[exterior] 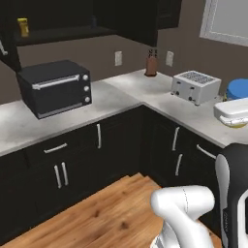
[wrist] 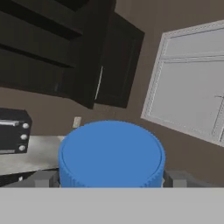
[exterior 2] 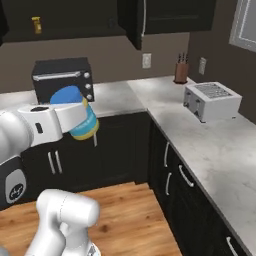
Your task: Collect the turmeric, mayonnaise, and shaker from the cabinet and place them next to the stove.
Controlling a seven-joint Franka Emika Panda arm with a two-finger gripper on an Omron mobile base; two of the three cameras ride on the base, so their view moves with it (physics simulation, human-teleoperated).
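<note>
My gripper [wrist: 111, 179] is shut on the mayonnaise [wrist: 111, 153], a stout jar with a blue lid that sits between the two grey fingers [wrist: 43, 178]. In the right base view the mayonnaise [exterior 2: 70, 96] hangs in the air in front of the lower cabinets, held by my gripper [exterior 2: 80, 122]. From the left base view its blue lid [exterior: 238, 88] rises above my gripper [exterior: 233, 112] at the right edge. The turmeric [exterior: 23, 26] stands on the shelf of the open black cabinet [exterior: 63, 34], also seen as a small yellow jar [exterior 2: 36, 24]. The shaker is too dark to make out. The stove is out of view.
A black toaster oven [exterior: 55, 87] stands on the grey counter [exterior: 121, 97] under the cabinet. A white toaster [exterior: 196, 86] and a knife block [exterior: 151, 65] sit further right. The cabinet door [exterior 2: 132, 22] hangs open. A white-framed window [wrist: 192, 83] is on the right wall.
</note>
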